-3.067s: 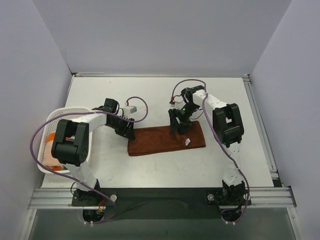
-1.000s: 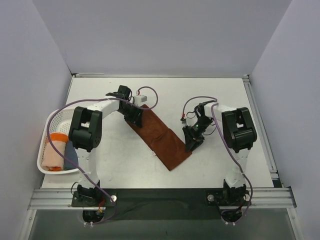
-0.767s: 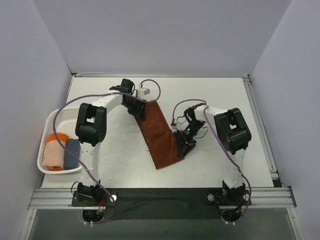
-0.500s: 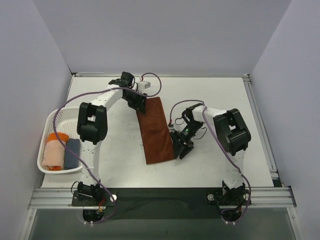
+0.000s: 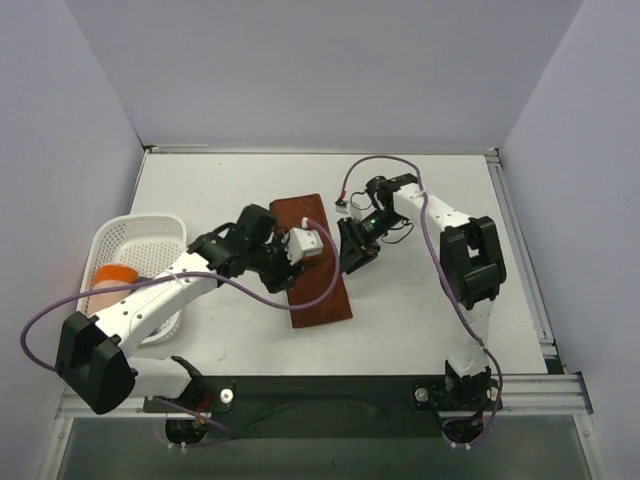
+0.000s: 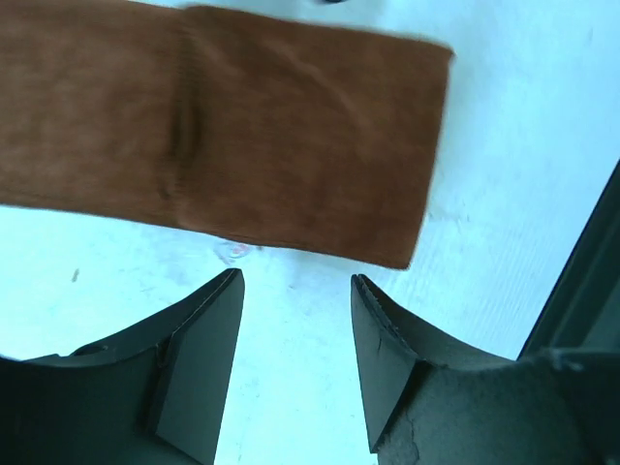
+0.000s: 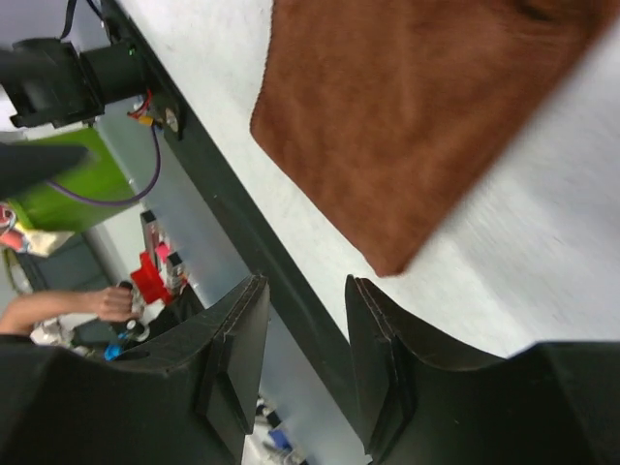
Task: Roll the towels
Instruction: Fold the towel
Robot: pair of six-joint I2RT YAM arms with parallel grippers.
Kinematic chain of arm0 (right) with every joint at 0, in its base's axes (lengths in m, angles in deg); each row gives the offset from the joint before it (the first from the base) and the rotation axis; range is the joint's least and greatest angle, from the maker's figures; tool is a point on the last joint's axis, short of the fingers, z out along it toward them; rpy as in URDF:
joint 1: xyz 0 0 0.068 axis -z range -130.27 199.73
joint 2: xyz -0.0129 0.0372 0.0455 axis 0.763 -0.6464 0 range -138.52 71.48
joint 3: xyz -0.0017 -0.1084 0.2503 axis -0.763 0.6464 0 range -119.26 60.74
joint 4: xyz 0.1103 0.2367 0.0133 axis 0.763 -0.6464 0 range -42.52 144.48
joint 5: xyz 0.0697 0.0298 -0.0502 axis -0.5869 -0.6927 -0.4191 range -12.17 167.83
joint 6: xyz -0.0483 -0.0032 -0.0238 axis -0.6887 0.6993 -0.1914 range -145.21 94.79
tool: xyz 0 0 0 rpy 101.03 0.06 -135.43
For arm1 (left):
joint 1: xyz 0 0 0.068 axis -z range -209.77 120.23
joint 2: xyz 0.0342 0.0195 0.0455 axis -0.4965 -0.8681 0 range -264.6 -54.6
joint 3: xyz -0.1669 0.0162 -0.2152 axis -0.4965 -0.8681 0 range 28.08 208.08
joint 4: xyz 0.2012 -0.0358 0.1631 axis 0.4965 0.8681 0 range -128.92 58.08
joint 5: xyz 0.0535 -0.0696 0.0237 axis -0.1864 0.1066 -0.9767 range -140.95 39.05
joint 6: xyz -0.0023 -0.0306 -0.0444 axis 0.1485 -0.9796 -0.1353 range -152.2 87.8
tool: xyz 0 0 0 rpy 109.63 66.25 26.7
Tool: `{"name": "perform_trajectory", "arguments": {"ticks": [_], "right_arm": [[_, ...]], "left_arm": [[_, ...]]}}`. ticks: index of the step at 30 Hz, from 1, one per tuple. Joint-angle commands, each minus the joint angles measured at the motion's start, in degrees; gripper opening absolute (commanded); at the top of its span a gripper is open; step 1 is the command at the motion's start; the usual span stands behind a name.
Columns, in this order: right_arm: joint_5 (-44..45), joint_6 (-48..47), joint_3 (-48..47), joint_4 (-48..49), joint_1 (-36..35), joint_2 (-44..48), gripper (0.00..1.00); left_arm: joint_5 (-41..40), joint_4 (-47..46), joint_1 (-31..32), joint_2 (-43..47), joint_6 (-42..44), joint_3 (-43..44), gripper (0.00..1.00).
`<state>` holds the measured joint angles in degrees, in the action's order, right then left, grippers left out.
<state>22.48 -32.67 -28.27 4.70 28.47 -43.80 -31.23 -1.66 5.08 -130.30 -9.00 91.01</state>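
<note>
As the towel [image 5: 322, 290] lay flat, the left gripper [image 6: 295, 281] and right gripper [image 7: 305, 281] hung spread and empty by it; pinching its end seemed next.

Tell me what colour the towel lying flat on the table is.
The towel is rust-brown, clearest in the left wrist view.

A white plastic lattice basket [image 5: 140, 220] sits at the left edge of the flat white tabletop [image 5: 200, 180] — pale grey walls [image 5: 320, 70] on three sides, a silver metal rail [image 5: 540, 386] along the near edge.
</note>
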Motion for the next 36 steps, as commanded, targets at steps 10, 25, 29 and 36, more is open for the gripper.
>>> {"name": "perform_trajectory", "arguments": {"ticks": [10,25,29,36], "right_arm": [[4.2,7.5,-5.0,2.7,-8.5,-12.8,0.27],[4.7,8.7,-4.7,2.8,-8.5,-16.8,0.20],[4.6,8.5,-4.3,2.7,-8.5,-16.9,0.19],[4.6,7.9,-2.0,3.4,-8.5,-15.5,0.17]], "left_arm": [[-20.9,-3.3,23.4,-10.4,4.6,-2.4,0.58],[-21.8,-3.9,31.2,-23.9,1.7,3.4,0.45],[-24.7,-4.3,31.2,-26.5,1.2,2.7,0.43],[-20.4,-3.1,33.5,-24.8,1.6,0.3,0.15]]}}
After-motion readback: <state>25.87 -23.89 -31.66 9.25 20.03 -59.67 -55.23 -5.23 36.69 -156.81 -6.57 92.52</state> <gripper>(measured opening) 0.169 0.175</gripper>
